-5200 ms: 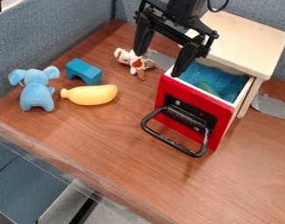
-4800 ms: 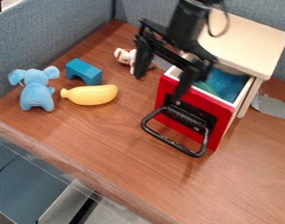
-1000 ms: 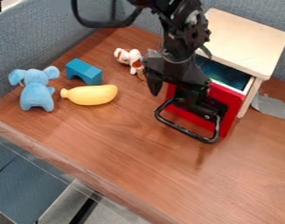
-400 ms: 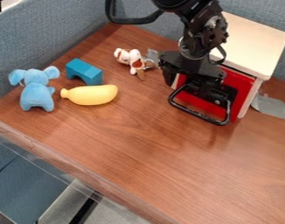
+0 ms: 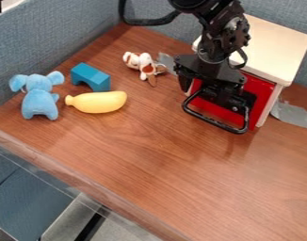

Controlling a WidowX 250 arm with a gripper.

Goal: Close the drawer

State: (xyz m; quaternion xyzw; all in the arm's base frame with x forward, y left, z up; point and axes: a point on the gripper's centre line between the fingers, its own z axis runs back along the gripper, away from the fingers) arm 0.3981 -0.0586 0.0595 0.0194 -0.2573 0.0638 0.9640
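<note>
The black gripper [image 5: 205, 86] hangs against the upper left of the drawer's front, its fingers spread, with one finger at the front's left edge and the other near the handle mount. The red drawer front [image 5: 260, 92] sits level with the front of the wooden cabinet [image 5: 277, 43], and no drawer interior shows. Its black loop handle [image 5: 213, 123] sticks out below the gripper. The gripper covers the front's upper left part, and whether it touches the front I cannot tell.
Left of the drawer lie a brown-and-white plush toy [image 5: 142, 63], a yellow plush banana [image 5: 97, 101], a blue arch block [image 5: 91, 77] and a blue plush elephant [image 5: 39, 95]. Grey tape [image 5: 293, 114] is beside the cabinet.
The drawer, standing far out at first, has slid back into the cabinet, its blue inside now out of sight. The gripper came down to the front and moved rightward with it; lately both barely moved.
</note>
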